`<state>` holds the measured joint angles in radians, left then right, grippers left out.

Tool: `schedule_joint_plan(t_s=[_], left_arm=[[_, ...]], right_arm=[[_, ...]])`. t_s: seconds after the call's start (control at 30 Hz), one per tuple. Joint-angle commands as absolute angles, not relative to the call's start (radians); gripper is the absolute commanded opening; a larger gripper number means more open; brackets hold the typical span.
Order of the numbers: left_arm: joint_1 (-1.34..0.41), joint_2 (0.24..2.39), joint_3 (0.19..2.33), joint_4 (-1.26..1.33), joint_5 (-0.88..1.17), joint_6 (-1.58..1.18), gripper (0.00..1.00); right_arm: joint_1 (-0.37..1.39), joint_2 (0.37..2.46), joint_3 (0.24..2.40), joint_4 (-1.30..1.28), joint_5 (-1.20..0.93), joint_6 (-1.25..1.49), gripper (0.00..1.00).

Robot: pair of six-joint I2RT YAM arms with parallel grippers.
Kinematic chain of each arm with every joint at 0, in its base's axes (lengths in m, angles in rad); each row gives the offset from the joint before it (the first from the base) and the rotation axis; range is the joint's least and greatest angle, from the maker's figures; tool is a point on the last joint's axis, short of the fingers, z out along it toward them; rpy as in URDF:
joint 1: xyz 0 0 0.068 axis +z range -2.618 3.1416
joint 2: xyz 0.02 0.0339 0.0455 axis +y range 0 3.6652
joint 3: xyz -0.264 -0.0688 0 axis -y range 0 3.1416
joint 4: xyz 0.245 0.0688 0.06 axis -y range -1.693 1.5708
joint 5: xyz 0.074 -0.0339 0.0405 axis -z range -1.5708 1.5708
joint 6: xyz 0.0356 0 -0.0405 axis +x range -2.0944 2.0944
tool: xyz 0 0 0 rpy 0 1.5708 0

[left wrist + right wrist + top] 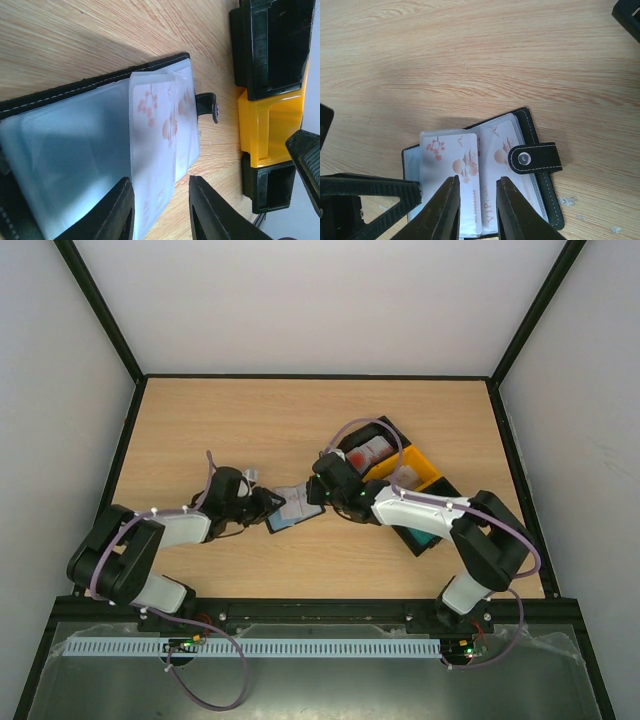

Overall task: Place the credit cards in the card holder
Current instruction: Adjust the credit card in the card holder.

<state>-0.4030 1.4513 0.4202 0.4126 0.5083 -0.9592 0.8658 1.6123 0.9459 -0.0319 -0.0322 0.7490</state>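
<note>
Right now my right gripper [477,180] points down at the open holder [547,192], low in the centre of its wrist view. Its jaws stand a little apart, with the end of a pale, red-printed card [465,170] showing in the gap. I cannot tell whether the fingers pinch that card or only stand over it. The card sits in a clear sleeve [427,145] on the holder's left page, and most of it looks to be inside. A second printed card lies just right of it, partly under the clasp tab [535,158].

My left gripper [160,179], at the bottom of its own view, straddles the edge of that sleeve. One finger lies against it and a strip of table [100,40] shows before the other, so it is part open and not clamped.

From above, the holder lies mid-frame between both grippers. The bins [415,468] sit to the upper right, with more cards [368,453] in the far black one.

I judge the step in hand is seating this card. Next I need a short, straight push along the sleeve while the left gripper steadies the page. Then the right one stays at the holder and closes again, without dragging the holder.
</note>
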Motion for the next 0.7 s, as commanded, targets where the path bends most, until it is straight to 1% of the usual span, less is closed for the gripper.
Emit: schedule_joint_plan(t_s=[0.0,0.17,0.3,0.67], left_arm=[[-0.421,1.487,0.458,0.453,0.515,-0.968,0.33],[-0.441,1.496,0.471,0.463,0.502,-0.975,0.34],[-0.446,1.494,0.464,0.465,0.494,-0.98,0.34],[-0.451,1.507,0.45,0.492,0.495,-0.991,0.35]], right_arm=[[0.859,1.577,0.926,-0.02,0.0,0.749,0.21],[0.857,1.64,0.942,-0.047,-0.079,0.709,0.21],[0.858,1.744,0.982,-0.062,-0.189,0.686,0.18],[0.858,1.853,1.03,-0.057,-0.236,0.679,0.13]])
